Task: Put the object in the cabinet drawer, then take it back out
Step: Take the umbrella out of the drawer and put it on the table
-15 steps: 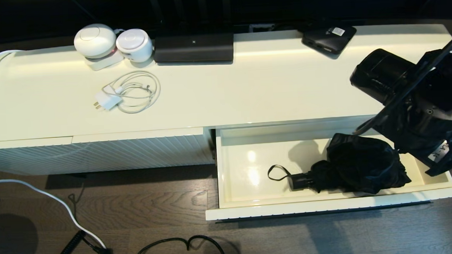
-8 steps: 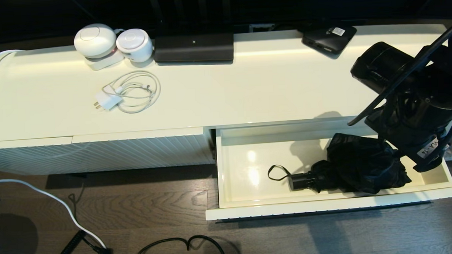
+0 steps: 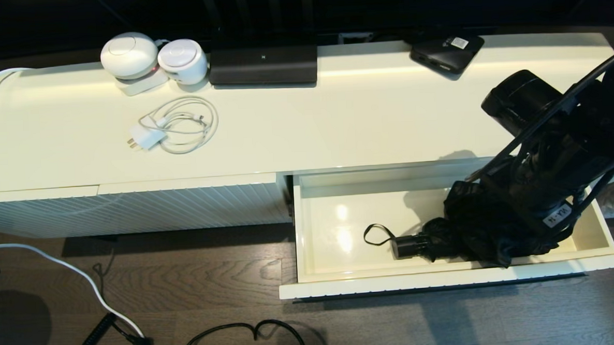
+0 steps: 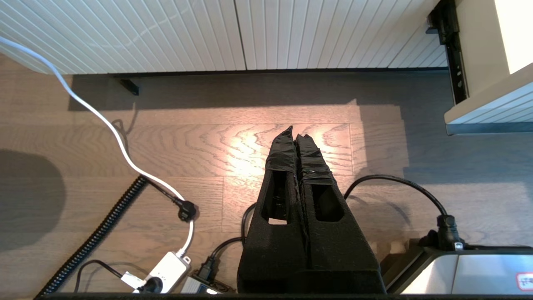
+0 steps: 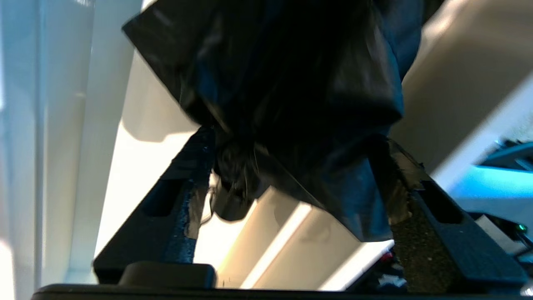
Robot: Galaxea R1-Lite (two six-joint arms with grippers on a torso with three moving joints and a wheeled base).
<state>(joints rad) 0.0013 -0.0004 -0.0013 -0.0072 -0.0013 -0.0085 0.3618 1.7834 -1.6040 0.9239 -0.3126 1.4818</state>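
Lengthwise in the drawer (image 3: 309, 234), umbrella (image 3: 475, 227), handle (image 3: 407, 246) toward robot's left

Right pincer (image 5: 291, 187) angled steeply down, fingers (image 5: 183, 200) spread wide. Left pincer (image 4: 296, 137) parked low, fingers pressed together.

Dark wood floor (image 3: 187, 281), cream cabinet (image 3: 336, 124)
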